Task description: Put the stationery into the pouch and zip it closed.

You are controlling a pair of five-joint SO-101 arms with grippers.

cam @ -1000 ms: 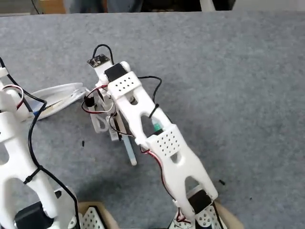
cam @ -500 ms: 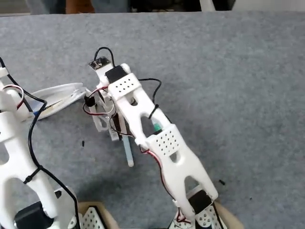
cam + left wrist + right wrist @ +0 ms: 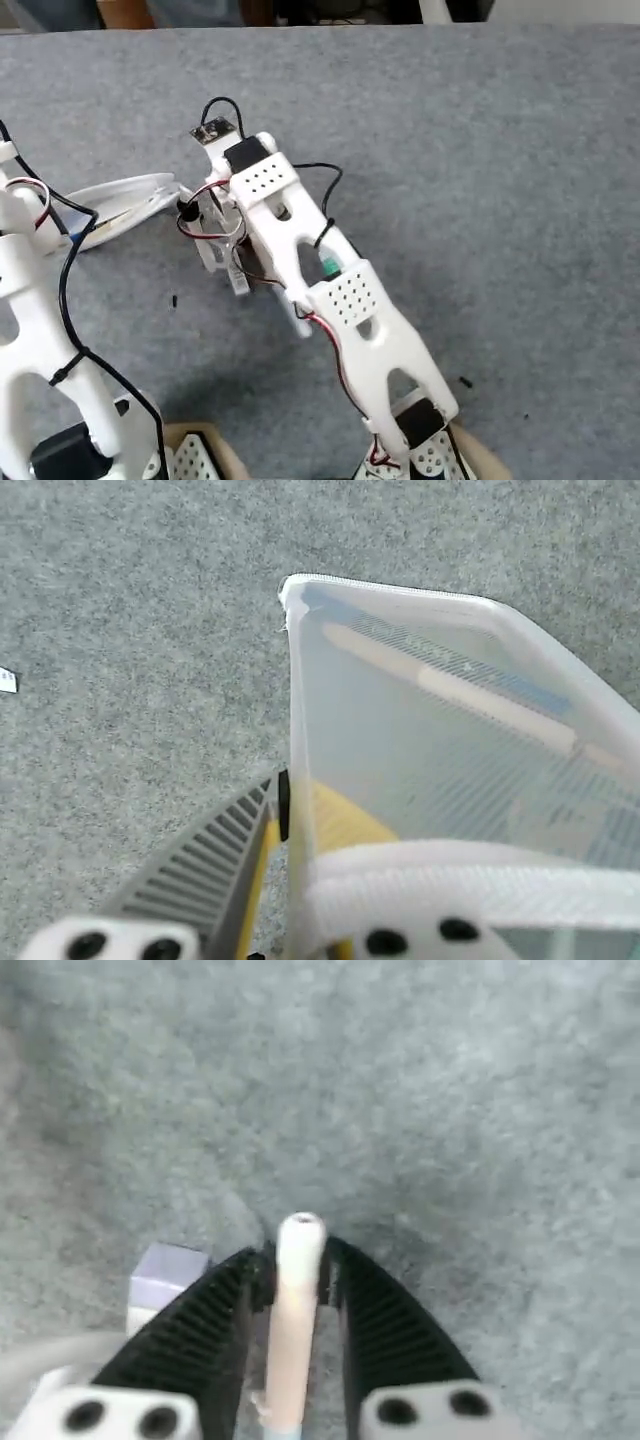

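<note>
The table [image 3: 520,150] is a grey, felt-like surface. The left arm [image 3: 30,330] stands at the near left edge. The right arm [image 3: 320,280] rises from the near centre and extends far-left, with its wrist just right of the pouch [image 3: 125,205]. The pouch is translucent and lies at the left of the table, at mid-depth, with its mouth edge lifted. The left gripper [image 3: 285,810] pinches that edge between the grey ribbed finger outside and the other finger behind the pouch wall. Through the pouch wall, a stowed pen [image 3: 470,695] lies lengthwise and the yellow of the gripper's other finger shows. The right gripper [image 3: 297,1260] is clamped on a pale pen [image 3: 296,1330], one ribbed finger on each side; the pen tip projects just past the fingertips, above the table. A small pale block [image 3: 165,1265] rests on the table just beside this gripper.
</note>
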